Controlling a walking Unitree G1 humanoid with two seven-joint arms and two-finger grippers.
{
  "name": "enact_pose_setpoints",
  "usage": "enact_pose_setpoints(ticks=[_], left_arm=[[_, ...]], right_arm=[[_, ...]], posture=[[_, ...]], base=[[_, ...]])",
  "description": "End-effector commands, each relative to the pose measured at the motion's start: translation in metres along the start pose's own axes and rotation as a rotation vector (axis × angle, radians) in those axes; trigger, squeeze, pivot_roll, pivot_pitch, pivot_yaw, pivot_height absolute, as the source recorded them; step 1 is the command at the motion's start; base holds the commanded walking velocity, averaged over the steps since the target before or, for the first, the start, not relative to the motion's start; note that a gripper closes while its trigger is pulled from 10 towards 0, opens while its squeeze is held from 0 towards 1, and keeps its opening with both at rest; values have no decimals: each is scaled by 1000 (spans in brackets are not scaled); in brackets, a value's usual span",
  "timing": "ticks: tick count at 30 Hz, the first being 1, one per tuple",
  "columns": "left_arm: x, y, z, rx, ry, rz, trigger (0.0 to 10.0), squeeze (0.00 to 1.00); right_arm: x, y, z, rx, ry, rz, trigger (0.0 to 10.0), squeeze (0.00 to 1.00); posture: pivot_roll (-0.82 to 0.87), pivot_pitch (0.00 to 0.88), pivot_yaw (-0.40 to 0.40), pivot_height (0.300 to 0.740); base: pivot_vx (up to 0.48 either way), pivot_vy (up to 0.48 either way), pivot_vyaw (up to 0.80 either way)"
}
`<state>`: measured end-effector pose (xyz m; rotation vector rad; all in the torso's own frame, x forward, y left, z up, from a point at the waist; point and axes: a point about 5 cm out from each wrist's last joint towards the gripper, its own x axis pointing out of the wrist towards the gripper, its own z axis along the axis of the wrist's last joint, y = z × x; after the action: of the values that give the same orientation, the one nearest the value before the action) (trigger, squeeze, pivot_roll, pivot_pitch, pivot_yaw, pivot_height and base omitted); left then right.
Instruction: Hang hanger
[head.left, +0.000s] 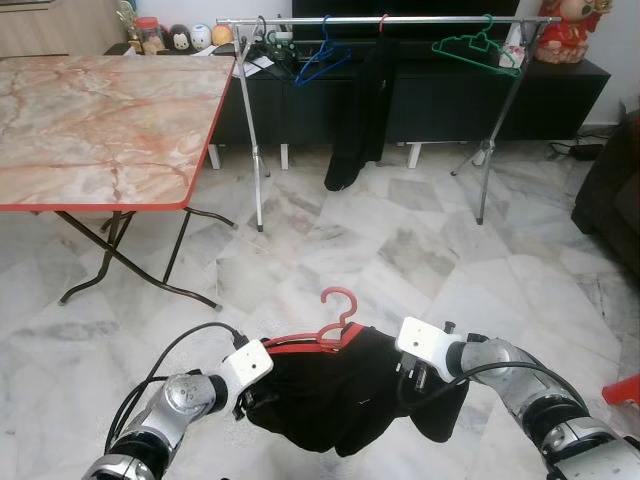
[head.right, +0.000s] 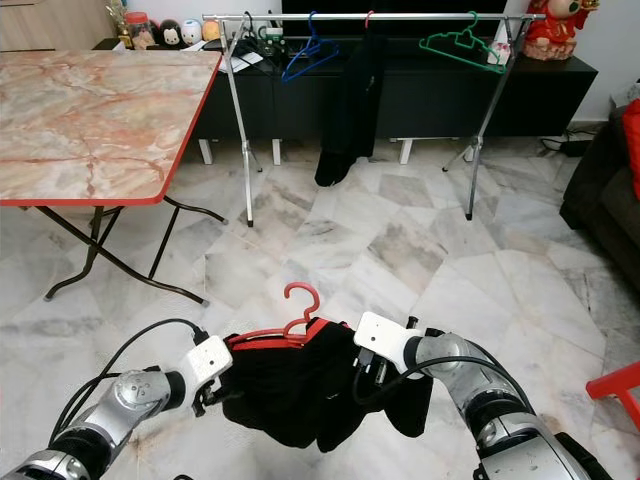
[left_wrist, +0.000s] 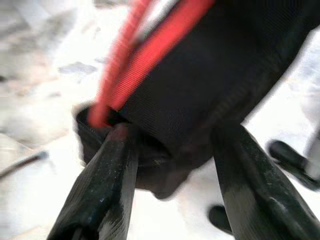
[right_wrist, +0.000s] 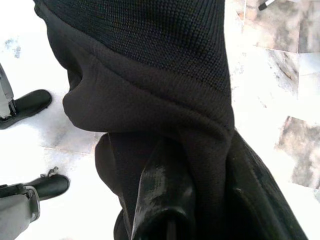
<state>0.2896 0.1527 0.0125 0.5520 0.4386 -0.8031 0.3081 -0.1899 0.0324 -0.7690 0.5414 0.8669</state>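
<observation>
A red hanger (head.left: 335, 320) carries a black garment (head.left: 340, 395) with a red-trimmed collar, held low over the floor in front of me. My left gripper (left_wrist: 170, 135) is open at the garment's left end, where the red hanger arm (left_wrist: 117, 75) runs in. At the garment's right end my right gripper (right_wrist: 200, 150) is shut on folded black cloth. The hanger's hook (head.right: 300, 298) points up between my two wrists. Across the room stands the silver clothes rack (head.left: 380, 20).
On the rack hang a blue hanger (head.left: 325, 60), a green hanger (head.left: 478, 48) and a black garment (head.left: 362, 110). A marble folding table (head.left: 100, 120) stands at the left, a dark sofa (head.left: 610, 190) at the right, a black console (head.left: 560, 95) behind the rack.
</observation>
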Motion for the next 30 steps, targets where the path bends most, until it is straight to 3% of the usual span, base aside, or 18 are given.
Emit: enact_pose_setpoints(ticks=[1,8,15,23,24,25,26,27,30], left_arm=[[1,3,2,17,-10,28,10000,0],[1,-1,-1,62,6,3,10000,0],[0,-16,-13,90,56,-95,10000,0],[2,-17,-15,123,81,-42,10000,0],[2,-14,-15,133,88,-10,8000,0],[3,-12,-15,146,97,22,3216,0],[3,-12,-15,146,97,22,3216,0],[3,-9,-15,156,107,58,0,0],[3,-6,-15,165,109,83,0,0]], right_arm=[[-1,-8,10,-3,-37,-18,10000,0],[-1,-8,9,-3,-35,-16,10000,0],[-2,-9,8,-3,-33,-17,10000,0],[-2,-10,9,-4,-35,-19,10000,0],[-2,-10,9,-3,-35,-19,10000,0],[-2,-10,9,-3,-35,-19,10000,0],[-2,-10,9,-3,-35,-19,10000,0],[-2,-10,9,-2,-35,-18,10000,0],[-1,-9,9,-2,-35,-14,10000,0]], posture=[[-62,0,-42,727],[-62,0,-42,727],[-63,0,-42,727],[-63,0,-42,727],[-65,0,-42,727],[-65,0,-42,727],[-65,0,-42,727],[-65,0,-42,727],[-65,0,-42,727]], base=[[0,0,0],[0,0,0],[0,0,0],[0,0,0],[0,0,0],[0,0,0],[0,0,0],[0,0,0],[0,0,0]])
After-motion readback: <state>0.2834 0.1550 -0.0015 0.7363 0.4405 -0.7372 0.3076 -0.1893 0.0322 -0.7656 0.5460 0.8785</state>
